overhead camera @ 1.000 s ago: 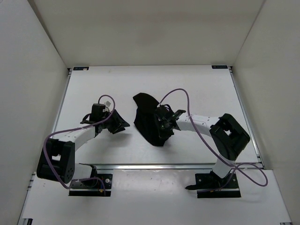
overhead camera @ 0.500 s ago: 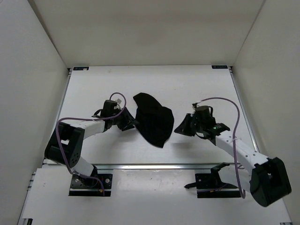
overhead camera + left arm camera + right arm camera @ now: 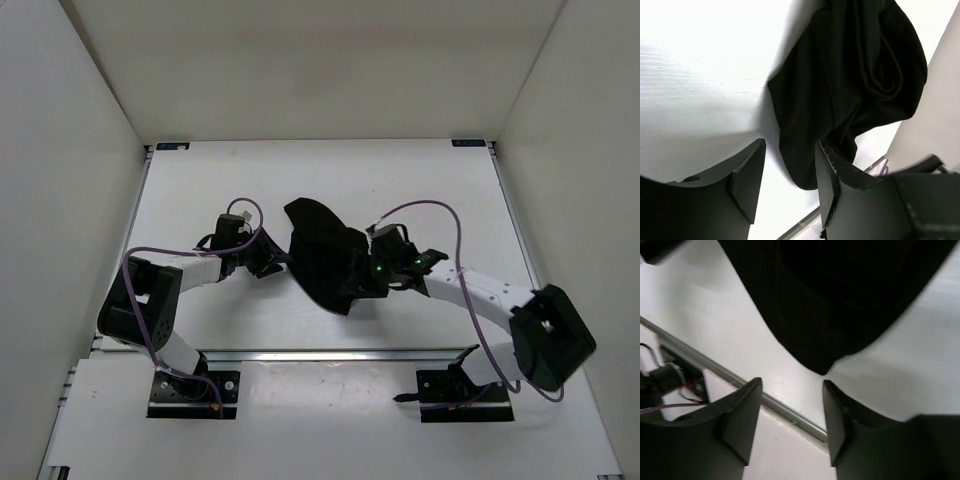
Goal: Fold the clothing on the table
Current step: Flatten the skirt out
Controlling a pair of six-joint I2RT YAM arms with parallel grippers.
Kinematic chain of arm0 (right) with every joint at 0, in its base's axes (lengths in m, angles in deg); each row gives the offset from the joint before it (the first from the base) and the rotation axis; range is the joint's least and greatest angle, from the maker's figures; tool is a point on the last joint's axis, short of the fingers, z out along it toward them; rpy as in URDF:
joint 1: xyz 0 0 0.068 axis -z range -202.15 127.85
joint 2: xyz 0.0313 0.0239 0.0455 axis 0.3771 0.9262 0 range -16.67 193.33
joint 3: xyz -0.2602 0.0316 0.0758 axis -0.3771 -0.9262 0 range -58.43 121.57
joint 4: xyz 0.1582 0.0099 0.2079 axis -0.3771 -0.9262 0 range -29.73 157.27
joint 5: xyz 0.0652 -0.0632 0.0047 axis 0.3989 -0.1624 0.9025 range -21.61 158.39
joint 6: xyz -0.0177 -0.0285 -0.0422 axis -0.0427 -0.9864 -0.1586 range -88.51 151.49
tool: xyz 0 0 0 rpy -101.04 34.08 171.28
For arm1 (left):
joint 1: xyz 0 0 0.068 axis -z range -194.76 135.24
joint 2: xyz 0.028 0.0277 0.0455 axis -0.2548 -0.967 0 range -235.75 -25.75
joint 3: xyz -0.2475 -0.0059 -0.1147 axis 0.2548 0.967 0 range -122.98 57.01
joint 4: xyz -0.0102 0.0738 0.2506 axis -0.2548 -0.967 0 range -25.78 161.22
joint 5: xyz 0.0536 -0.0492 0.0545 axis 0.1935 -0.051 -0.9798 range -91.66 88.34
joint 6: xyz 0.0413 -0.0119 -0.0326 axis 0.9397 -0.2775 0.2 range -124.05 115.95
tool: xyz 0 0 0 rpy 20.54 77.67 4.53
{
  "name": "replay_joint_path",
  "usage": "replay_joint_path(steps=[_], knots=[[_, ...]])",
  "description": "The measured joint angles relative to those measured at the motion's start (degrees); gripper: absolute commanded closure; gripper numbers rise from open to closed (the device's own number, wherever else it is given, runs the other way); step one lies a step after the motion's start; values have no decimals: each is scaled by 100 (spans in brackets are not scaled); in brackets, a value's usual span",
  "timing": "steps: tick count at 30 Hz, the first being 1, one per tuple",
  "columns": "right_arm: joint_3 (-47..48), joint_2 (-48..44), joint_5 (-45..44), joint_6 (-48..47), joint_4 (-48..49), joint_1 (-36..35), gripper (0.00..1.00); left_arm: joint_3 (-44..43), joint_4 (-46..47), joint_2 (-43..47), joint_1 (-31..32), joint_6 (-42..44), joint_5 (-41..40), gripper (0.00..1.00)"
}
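While my left gripper point(image 3: 789, 150) and right gripper point(image 3: 791, 386) gape empty, I'd pinch the clothing point(image 3: 320, 262) edges low, evenly.

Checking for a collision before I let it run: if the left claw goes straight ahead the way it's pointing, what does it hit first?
The clothing, most likely: its dark edge lies on the table just ahead of the open left claw, though the exact gap is unclear.

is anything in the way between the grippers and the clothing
Nothing visible. The left gripper is open, with the edge of the clothing between its jaws. The right gripper, also open, faces its near corner with only bare table between.
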Motion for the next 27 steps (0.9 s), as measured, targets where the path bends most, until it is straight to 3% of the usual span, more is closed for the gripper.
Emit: replay_joint_path(steps=[6,9,13,16,18,20,22,27], knots=[[813,1480,-468,-122,-424,-533,52,24,7,66,-66,-11,7,44],[1309,2142,-715,-181,-737,-743,100,66,31,96,-111,-22,11,44],[1554,2295,-907,-258,-933,-844,100,103,20,118,-219,-13,24,44],[1128,1674,-798,-225,-802,-667,100,103,-26,120,-280,46,39,44],[391,632,-511,-90,-575,-122,100,103,-57,120,-306,90,44,43],[-459,-549,-57,92,-286,850,100,103,-55,120,-275,105,48,44],[-935,-1158,168,179,-195,1519,100,101,-42,116,-195,103,48,43],[-1786,-1547,868,216,-155,2367,100,-9,-2,-50,120,81,44,43]])
